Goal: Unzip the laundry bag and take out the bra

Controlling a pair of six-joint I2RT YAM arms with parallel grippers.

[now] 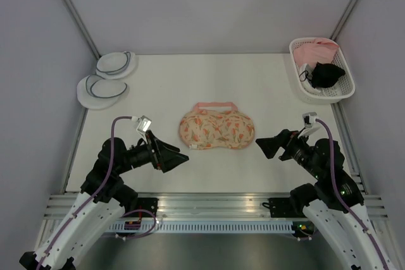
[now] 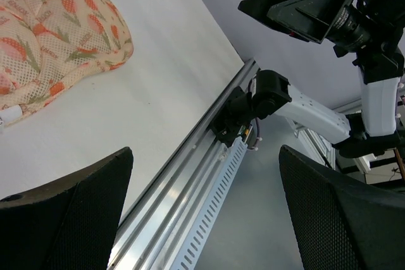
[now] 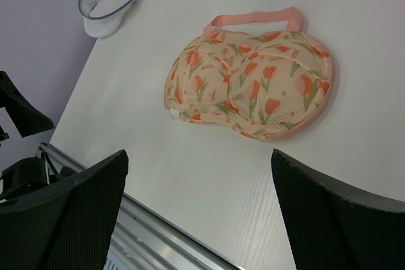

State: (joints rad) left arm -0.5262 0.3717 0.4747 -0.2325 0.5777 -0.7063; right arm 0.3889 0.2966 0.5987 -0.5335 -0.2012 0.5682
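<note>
The laundry bag (image 1: 216,128) lies zipped shut in the middle of the table, cream with orange floral print and a pink handle strap at its far side. It also shows in the right wrist view (image 3: 253,83) and in the left wrist view (image 2: 50,36). The bra is hidden. My left gripper (image 1: 172,155) is open and empty, just left of the bag near the front edge. My right gripper (image 1: 264,145) is open and empty, just right of the bag. Neither touches the bag.
Two plain white round pouches (image 1: 101,88) with dark zip lines lie at the back left. A white basket (image 1: 343,88) at the back right holds a pink garment (image 1: 318,49) and a black garment (image 1: 327,74). An aluminium rail (image 1: 209,203) runs along the near edge.
</note>
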